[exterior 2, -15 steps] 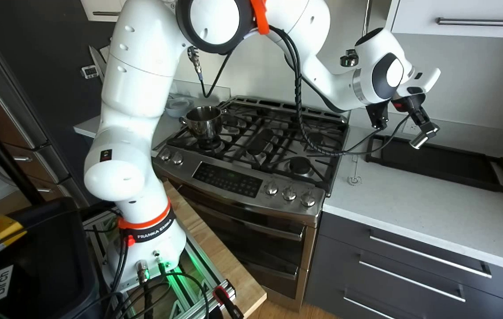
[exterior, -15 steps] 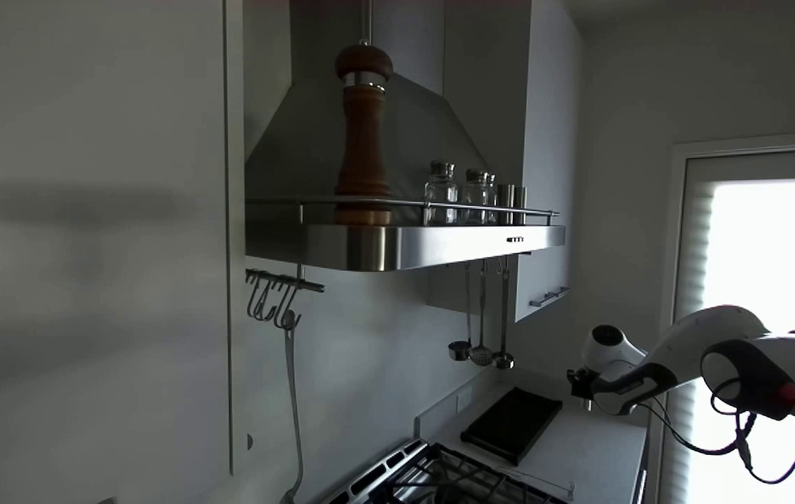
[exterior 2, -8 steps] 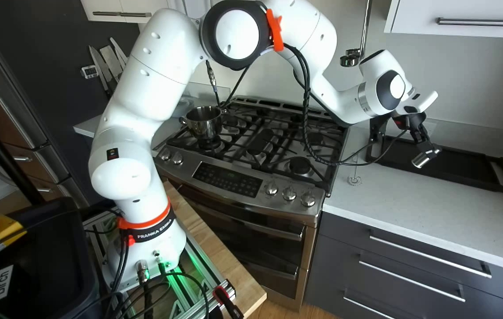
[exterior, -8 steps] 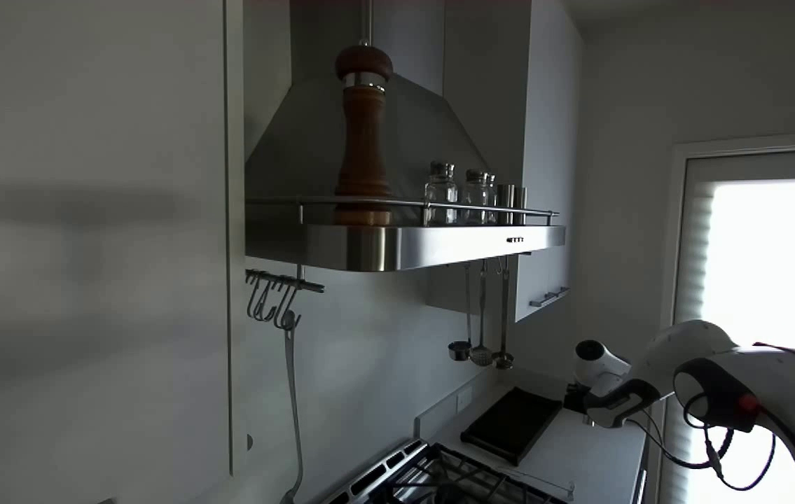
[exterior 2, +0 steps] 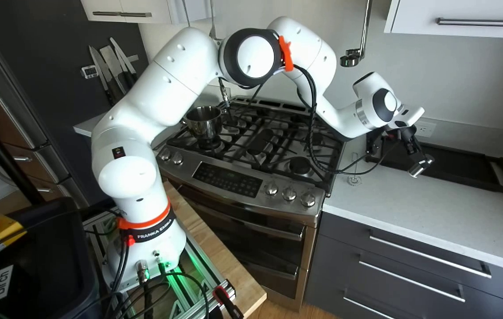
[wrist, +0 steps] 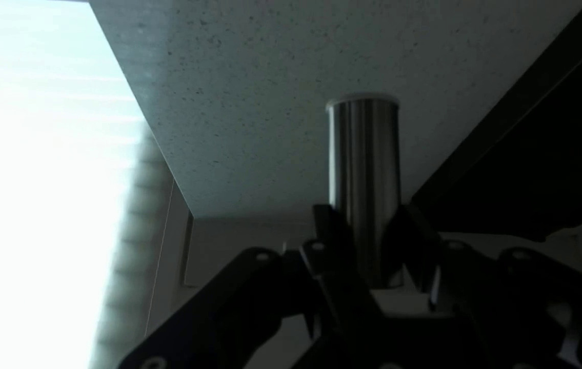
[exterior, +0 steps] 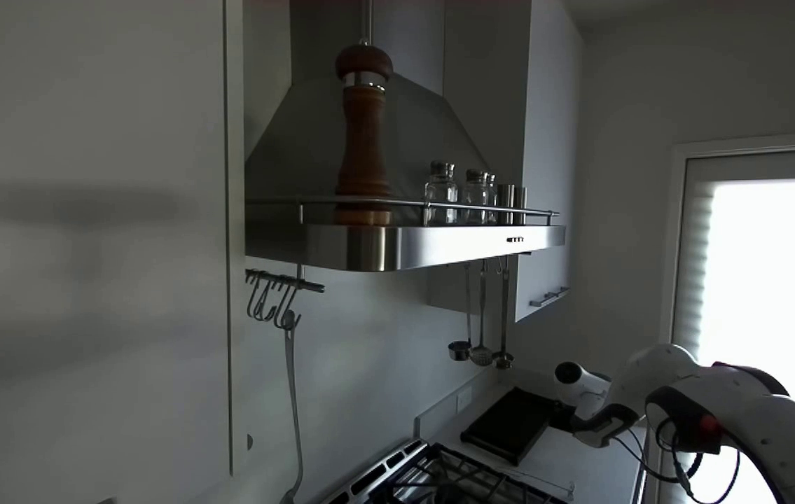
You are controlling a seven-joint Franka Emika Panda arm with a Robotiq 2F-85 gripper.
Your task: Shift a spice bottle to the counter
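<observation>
The gripper (wrist: 365, 225), clamped on the tilted bottle (wrist: 364, 154), has sunk nearer the counter (exterior 2: 411, 208), behind its front edge; setting it down upright probably comes next.

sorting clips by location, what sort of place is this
A kitchen, most likely in a home: there is a gas stovetop with a metal pot standing on it, and a steel range hood.

White robot arm (exterior 2: 167, 93) arched high at the elbow (exterior 2: 255, 56), wrist (exterior 2: 384, 102) bent downward, gripper (wrist: 365, 241) slanting above the worktop (exterior 2: 411, 206), between its front and back edges, fingers (wrist: 416, 236) clamped in a hold
</observation>
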